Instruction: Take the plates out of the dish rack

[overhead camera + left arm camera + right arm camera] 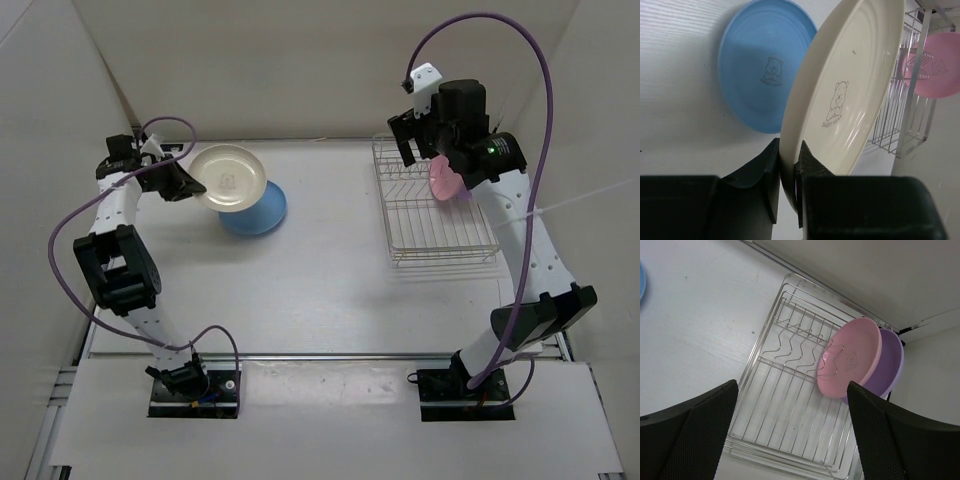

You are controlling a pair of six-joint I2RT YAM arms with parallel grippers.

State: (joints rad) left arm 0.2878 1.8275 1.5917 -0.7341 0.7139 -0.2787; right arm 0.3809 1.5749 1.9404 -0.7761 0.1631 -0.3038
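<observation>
1. My left hand (789,150) pinches the cream plate (845,85) by its rim and holds it tilted above the tabletop (320,280).
2. The blue plate (760,65) lies flat on the left part of the tabletop. In the top view the cream plate partly covers it.
3. My right hand (792,385) is spread wide, holds nothing, and hovers above the rack (790,405).
4. The rack sits on the right of the tabletop, near the back wall.
5. The pink plate (852,357) stands on edge in the rack, toward its right side.
6. The purple plate (891,365) stands just behind the pink one and is mostly hidden by it. I cannot tell whether they touch.
</observation>
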